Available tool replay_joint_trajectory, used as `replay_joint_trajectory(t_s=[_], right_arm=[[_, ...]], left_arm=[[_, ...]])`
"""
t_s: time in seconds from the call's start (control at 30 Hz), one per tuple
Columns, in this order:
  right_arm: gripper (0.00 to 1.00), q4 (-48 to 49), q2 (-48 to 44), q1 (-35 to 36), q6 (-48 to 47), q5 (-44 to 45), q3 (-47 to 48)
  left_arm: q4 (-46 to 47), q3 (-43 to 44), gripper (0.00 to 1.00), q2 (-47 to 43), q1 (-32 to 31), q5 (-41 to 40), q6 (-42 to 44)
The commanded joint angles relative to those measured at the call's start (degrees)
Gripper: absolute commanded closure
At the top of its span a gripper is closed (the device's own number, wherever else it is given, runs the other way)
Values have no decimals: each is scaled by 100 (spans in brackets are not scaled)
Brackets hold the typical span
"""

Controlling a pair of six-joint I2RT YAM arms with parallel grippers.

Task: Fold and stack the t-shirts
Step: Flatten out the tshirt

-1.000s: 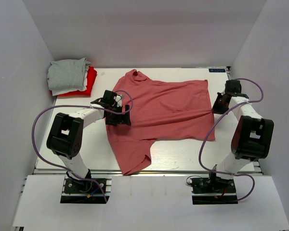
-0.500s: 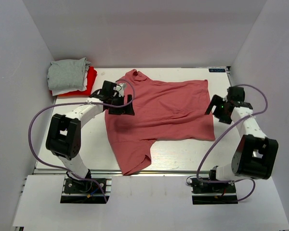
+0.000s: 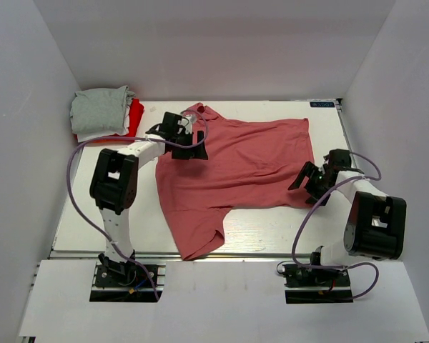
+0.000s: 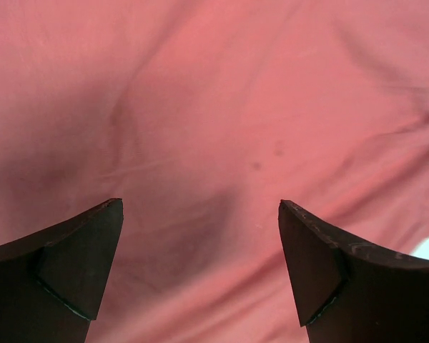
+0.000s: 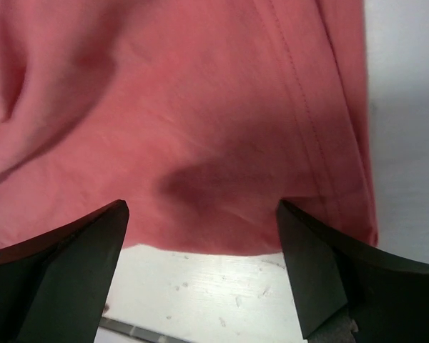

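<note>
A salmon-pink t-shirt (image 3: 236,164) lies spread across the middle of the table, neck at the far left, one sleeve hanging toward the near edge. My left gripper (image 3: 191,145) hovers open over its shoulder area near the collar; in the left wrist view only pink cloth (image 4: 214,128) shows between the fingers. My right gripper (image 3: 309,181) stands open at the shirt's near right corner, where the right wrist view shows the hem (image 5: 329,143) and bare table between the fingers. A folded stack of t-shirts (image 3: 104,114), grey over white and red, sits at the far left corner.
White walls enclose the table (image 3: 272,229) on three sides. A small label (image 3: 322,104) lies at the far right edge. Purple cables loop from both arms.
My right gripper has let go of the shirt's right edge, opened, and moved toward the near right corner. The left gripper has moved from the left side toward the collar.
</note>
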Motion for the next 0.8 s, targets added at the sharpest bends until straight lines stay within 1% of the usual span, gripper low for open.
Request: replay_joint_trajectory(t_s=[0.0,0.03,0.07,0.13,0.23,0.3,0.37,0.4,0.47,0.53,0.57,0.6,0.63,0.7,0.73,0.77], right_arm=[[10,79,127,-56,322,18,-324],[10,0,135,-82,496,97,-359],[10,-271,92,-117,533,333,-516],[10,-457,4,-144,812,493,-894],[10,-782,-539,-284,1190,512,-1465],[10,-862,-1048,-320,1350,450,-1660],[10,-1212,-1418,-390,1517,529,-1661],[10,-1457,-1629,-408,1509,659,-1608],[10,-1731,-1762,-460,1396,871,-1468],[10,-1978,-1921,-496,1386,854,-1310],[10,-1935,-1930,-496,1168,819,-1170],[10,-1752,-1878,-487,1079,549,-1064],[10,-1698,-1825,-478,991,512,-576],[10,-1505,-1684,-443,622,555,-186],[10,-1312,-1579,-443,421,721,373],[10,-1223,-1544,-443,349,809,535]], left_arm=[[162,119,0,187,59,117,-55],[162,119,0,249,59,48,-55],[162,180,0,302,59,-14,-107],[92,180,0,417,59,-84,-107],[91,180,0,566,59,-198,-230],[13,303,0,566,59,-269,-230],[-136,399,0,627,59,-550,-230],[-215,513,0,680,59,-638,-230],[-365,628,0,733,111,-797,-230],[-479,856,0,795,112,-849,-230],[-532,927,0,795,112,-849,-230],[-533,979,0,795,112,-849,-152],[-472,1076,0,734,112,-762,-151],[-323,1295,0,664,112,-701,24],[-269,1392,0,663,112,-700,85],[-217,1602,0,663,112,-700,147]])
